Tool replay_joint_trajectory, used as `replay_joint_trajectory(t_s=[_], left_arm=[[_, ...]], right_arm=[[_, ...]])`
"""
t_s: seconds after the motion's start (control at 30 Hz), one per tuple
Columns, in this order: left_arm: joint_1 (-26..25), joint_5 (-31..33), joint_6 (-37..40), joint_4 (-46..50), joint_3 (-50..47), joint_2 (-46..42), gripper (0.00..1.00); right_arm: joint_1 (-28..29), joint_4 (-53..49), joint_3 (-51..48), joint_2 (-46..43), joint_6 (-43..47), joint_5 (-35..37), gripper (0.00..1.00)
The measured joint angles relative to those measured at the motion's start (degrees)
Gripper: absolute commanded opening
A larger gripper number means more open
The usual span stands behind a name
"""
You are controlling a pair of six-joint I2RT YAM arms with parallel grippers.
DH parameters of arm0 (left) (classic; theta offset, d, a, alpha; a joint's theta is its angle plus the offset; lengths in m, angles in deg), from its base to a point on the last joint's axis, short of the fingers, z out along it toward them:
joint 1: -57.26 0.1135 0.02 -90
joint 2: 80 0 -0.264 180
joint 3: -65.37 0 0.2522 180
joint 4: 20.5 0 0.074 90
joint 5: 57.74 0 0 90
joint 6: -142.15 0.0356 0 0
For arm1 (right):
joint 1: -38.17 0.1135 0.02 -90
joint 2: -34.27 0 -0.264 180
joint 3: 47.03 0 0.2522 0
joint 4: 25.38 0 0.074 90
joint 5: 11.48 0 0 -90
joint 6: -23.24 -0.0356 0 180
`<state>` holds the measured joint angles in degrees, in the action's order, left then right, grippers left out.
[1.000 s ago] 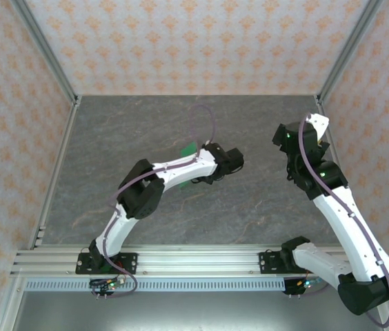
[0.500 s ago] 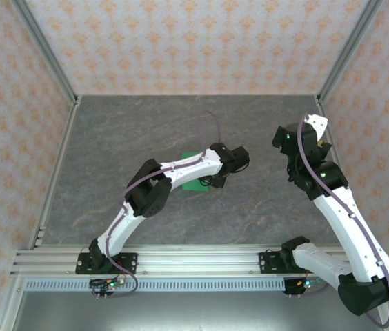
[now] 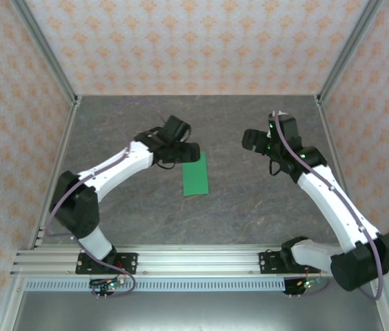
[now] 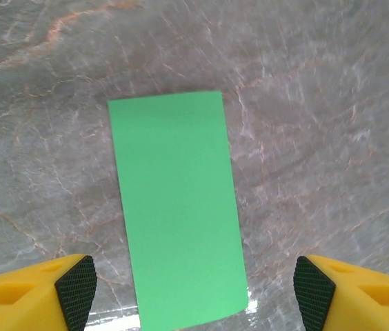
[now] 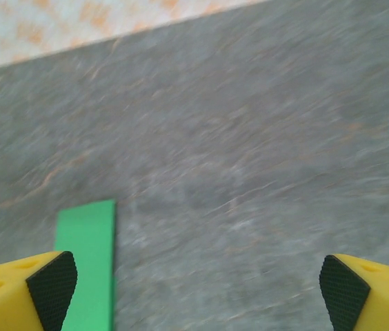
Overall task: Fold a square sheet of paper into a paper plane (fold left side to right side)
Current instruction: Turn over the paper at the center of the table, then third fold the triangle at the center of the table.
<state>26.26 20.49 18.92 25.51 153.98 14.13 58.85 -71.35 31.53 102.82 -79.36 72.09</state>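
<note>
The square sheet of paper (image 3: pixel 196 174) lies flat on the grey table as a narrow bright green rectangle, folded in half lengthwise. My left gripper (image 3: pixel 183 150) hovers just off its far left corner, open, with nothing between its fingers. In the left wrist view the paper (image 4: pixel 177 207) runs up between the yellow fingers (image 4: pixel 70 289) of the left gripper (image 4: pixel 194 293) without touching them. My right gripper (image 3: pixel 254 141) is open to the right of the sheet, apart from it. In the blurred right wrist view the paper (image 5: pixel 87 258) shows beside the left fingertip of the right gripper (image 5: pixel 198 286).
The grey marbled table (image 3: pixel 139 200) is enclosed by patterned walls (image 3: pixel 194 41) at the back and both sides. An aluminium rail (image 3: pixel 194 261) with the arm bases runs along the near edge.
My left gripper has opened and let go of the paper, and the left arm has swung back to the left. The sheet now lies uncovered. The right gripper has moved left toward the centre.
</note>
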Motion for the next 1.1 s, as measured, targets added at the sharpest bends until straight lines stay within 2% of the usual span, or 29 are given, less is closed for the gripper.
replay_joint_trajectory(t_s=[0.17, 0.4, 0.6, 0.83, 1.1], left_arm=[[5.2, -10.1, -2.8, -9.8, -8.3, 3.8, 0.68], [5.6, -16.0, -4.2, -15.0, -9.7, 10.6, 0.60], [5.6, -17.4, -4.3, -16.6, -9.7, 12.0, 0.60], [5.6, -16.9, -4.3, -16.6, -10.1, 12.0, 0.62], [5.6, -16.3, -4.3, -16.5, -12.5, 11.5, 0.64]], right_arm=[[2.6, 3.3, 0.0, 7.3, -0.9, -9.6, 0.92], [4.2, 7.7, -0.4, 11.1, -3.1, -16.4, 0.88], [4.7, 13.2, -1.4, 16.8, -6.6, -21.1, 0.85], [4.7, 23.8, -1.3, 32.5, -13.7, -28.6, 0.80], [5.6, 29.0, 5.3, 43.9, -17.7, -33.0, 0.78]])
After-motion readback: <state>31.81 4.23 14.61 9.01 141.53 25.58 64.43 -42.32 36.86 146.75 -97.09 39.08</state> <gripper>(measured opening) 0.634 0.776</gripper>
